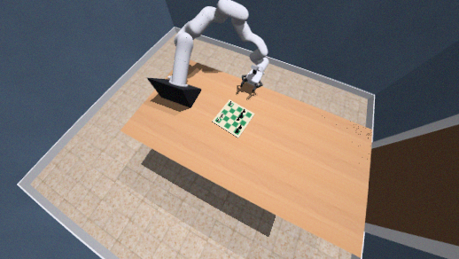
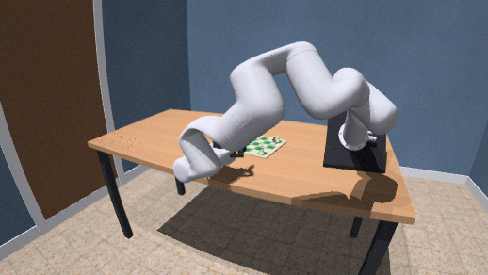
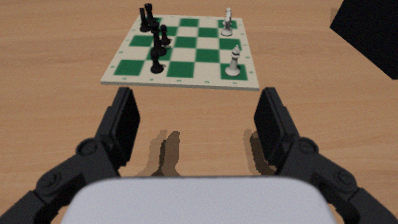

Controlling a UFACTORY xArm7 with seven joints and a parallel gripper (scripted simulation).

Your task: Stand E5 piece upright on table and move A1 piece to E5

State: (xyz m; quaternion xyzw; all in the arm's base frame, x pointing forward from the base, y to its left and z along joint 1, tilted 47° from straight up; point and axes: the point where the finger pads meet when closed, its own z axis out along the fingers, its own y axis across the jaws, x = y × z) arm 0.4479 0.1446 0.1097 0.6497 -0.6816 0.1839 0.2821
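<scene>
Fingers spread fully wide, gripping nothing, low over bare wood just short of the chessboard (image 3: 195,60). On the board stand three white pieces (image 3: 233,61) along one side and about five black pieces (image 3: 158,47) clustered opposite, all upright. Everything rests on a wooden table (image 1: 288,168) in a blue-walled, tile-floored room.

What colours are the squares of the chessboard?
Green and cream squares on the chessboard, seen best in the wrist view.
</scene>
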